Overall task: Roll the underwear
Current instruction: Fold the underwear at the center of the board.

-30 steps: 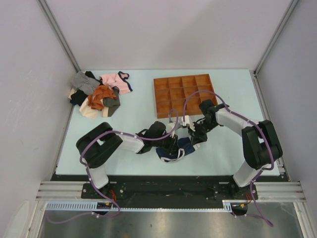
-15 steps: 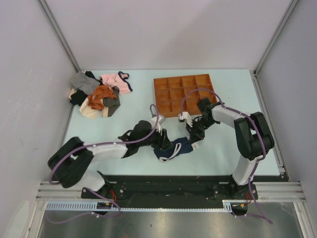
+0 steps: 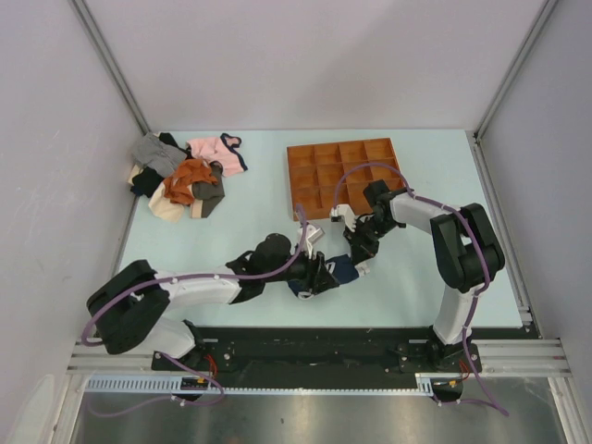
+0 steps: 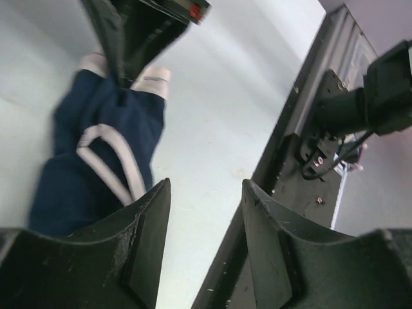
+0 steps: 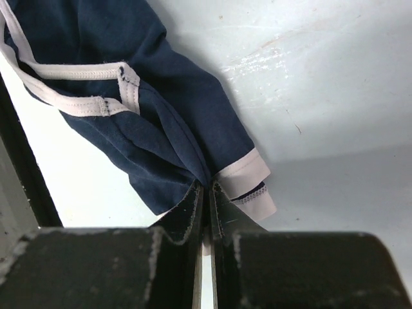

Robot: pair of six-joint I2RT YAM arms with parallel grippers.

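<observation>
Navy underwear [image 3: 338, 271] lies bunched on the tabletop [image 3: 250, 222] at 6 o'clock in the top view, between the two arms. Right gripper [image 5: 206, 193] is clamped on its white-trimmed edge, at the garment's 1 o'clock. Left gripper [image 4: 203, 193] sits at its 8 o'clock, fingers apart, nothing between them. My read: early in the roll, one edge pinned, no tight roll formed yet. Next move probably needs left to pinch the near edge and turn it over toward right's hold without dragging the cloth. Count: one underwear, two grippers, one wooden tray [image 3: 319, 176] at 12 o'clock, one garment pile [image 3: 185, 178] at 10 o'clock.
</observation>
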